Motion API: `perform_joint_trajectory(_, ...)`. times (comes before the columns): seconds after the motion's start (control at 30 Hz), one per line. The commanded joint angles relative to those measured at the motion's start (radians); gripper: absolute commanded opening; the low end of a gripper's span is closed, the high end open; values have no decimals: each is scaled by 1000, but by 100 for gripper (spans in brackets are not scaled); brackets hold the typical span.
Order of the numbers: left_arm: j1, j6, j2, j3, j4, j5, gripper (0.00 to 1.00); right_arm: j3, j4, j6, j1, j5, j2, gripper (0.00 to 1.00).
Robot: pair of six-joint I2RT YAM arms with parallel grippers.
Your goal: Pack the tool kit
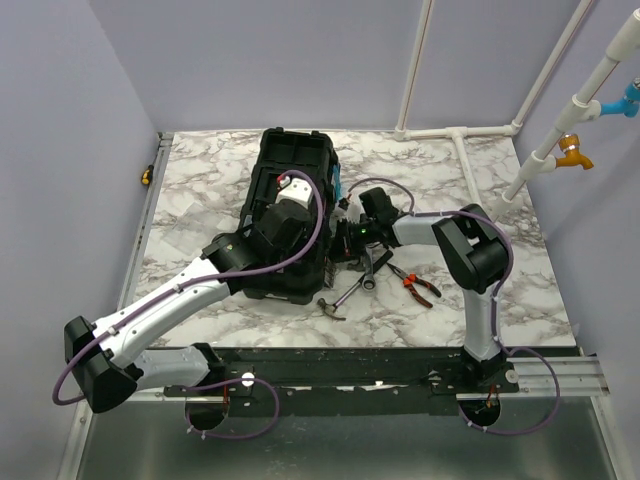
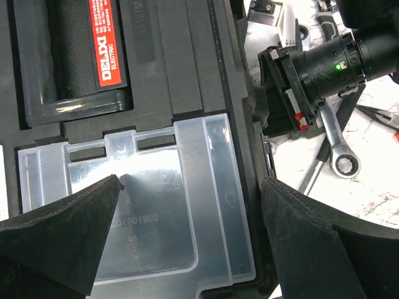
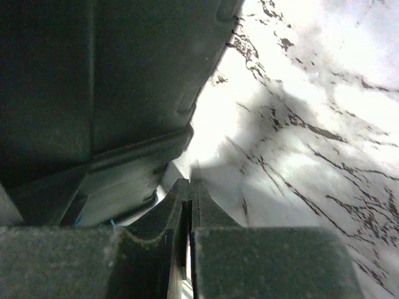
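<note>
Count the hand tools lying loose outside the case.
3: hammer nearest the front edge, ratchet wrench just beyond it, red-handled pliers to their right. The right arm may hide others.

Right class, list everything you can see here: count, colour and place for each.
tool case: 1, black, open, mid-table
organiser box: 1, clear, set in the case's lid
DELIXI label: 1, red, on the case
ratchet spanner: 1, silver, table right of case
hammer: 1, dark, near case's front corner
pliers: 1, red-handled, right of hammer
table: 1, white marble
pipes: several, white, back right
left claw: 1, black, open over organiser box
right claw: 1, black, shut, beside case
</note>
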Motion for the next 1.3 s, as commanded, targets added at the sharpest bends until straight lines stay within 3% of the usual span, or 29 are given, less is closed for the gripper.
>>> perform_joint_trajectory(0.0,47,-33,-10,-97,-102,45,97,-73,-17,-50,8,-156,-28,7)
perform_joint_trajectory(0.27,67,-12,-54,-114,-83,78,97,-174,81,2,1,-294,-178,8)
perform_joint_trajectory(0.73,-21,37,-94,59,-85,260,91,-214,128,75,1,-283,-255,7)
perform_joint_trajectory(0.93,-103,-26,-43,130,-113,255,84,-222,155,96,2,-284,-265,7)
perform_joint_trajectory(1.03,-124,-58,22,153,-111,283,75,-222,156,95,1,-283,-262,7)
perform_joint_trajectory(1.27,-157,-89,196,178,-69,290,66,-216,163,103,2,-289,-266,7)
